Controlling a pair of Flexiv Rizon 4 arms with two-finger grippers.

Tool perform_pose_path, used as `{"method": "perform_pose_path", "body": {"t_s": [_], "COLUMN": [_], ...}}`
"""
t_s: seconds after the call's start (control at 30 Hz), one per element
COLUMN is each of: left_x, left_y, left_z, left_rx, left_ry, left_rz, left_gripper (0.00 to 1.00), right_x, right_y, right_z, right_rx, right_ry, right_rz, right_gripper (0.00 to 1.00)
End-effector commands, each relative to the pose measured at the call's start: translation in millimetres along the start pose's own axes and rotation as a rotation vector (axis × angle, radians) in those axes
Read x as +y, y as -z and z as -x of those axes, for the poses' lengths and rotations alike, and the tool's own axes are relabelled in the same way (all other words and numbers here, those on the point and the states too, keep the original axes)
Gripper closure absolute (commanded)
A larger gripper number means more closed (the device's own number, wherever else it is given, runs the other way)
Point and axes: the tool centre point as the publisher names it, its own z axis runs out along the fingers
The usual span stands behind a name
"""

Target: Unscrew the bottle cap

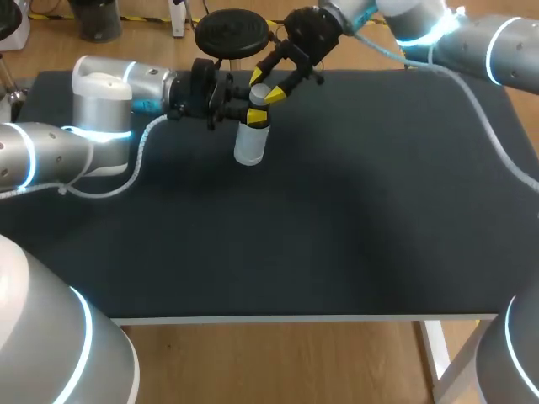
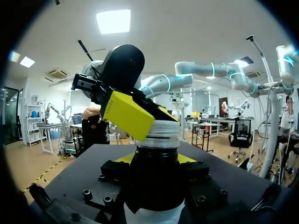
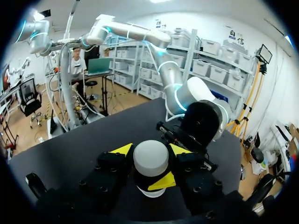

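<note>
A pale, translucent bottle [image 1: 249, 143] stands upright on the far part of the dark table [image 1: 320, 227]. My left gripper [image 1: 253, 115] comes in from the left and is shut on the bottle's upper body, just under the neck. In the left wrist view the bottle [image 2: 154, 186] fills the space between that gripper's fingers [image 2: 156, 158]. The white cap [image 3: 150, 158] sits on top. My right gripper [image 3: 151, 150] reaches down from the far right, its yellow tips pressed on the cap from both sides. In the head view the right gripper [image 1: 266, 86] surrounds the cap [image 1: 260, 91].
A black round stool seat [image 1: 232, 32] stands just behind the table's far edge, close behind both grippers. A white cable [image 1: 139, 156] hangs along my left arm onto the table. The table's front edge [image 1: 303, 319] runs across the near side.
</note>
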Motion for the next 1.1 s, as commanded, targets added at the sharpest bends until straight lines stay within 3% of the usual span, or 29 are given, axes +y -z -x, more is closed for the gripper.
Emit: {"method": "perform_pose_path", "body": {"t_s": [0.03,0.23,0.27,0.3,0.33,0.47,0.57,0.83,0.93,1.1], "left_x": [2.7,2.7,2.7,2.7,2.7,2.7,2.7,2.7,2.7,2.7], "left_y": [4,4,4,4,4,4,4,4,4,4], "left_z": [6.2,6.2,6.2,6.2,6.2,6.2,6.2,6.2,6.2,6.2], "left_rx": [-0.001,-0.001,-0.001,-0.001,-0.001,-0.001,-0.001,-0.001,-0.001,-0.001], "left_ry": [0.001,0.001,0.001,0.001,0.001,0.001,0.001,0.001,0.001,0.001], "left_rz": [0.001,0.001,0.001,0.001,0.001,0.001,0.001,0.001,0.001,0.001], "left_gripper": [1.00,1.00,1.00,1.00,1.00,1.00,1.00,1.00,1.00,1.00], "right_x": [10,11,11,10,10,10,9,1,0,3], "right_y": [2,1,2,2,2,5,9,25,30,30], "right_z": [-4,-3,-3,-2,-2,0,4,12,14,11], "right_rx": [0.222,0.230,0.222,0.208,0.203,0.148,0.043,-0.389,-0.506,-0.655], "right_ry": [0.021,0.039,0.041,0.040,0.032,0.002,-0.065,-0.347,-0.451,-0.511], "right_rz": [-0.028,-0.042,-0.047,-0.051,-0.045,-0.035,-0.005,0.016,0.045,0.054], "right_gripper": [1.00,1.00,0.87,0.50,0.00,0.00,0.00,0.00,0.00,0.00]}}
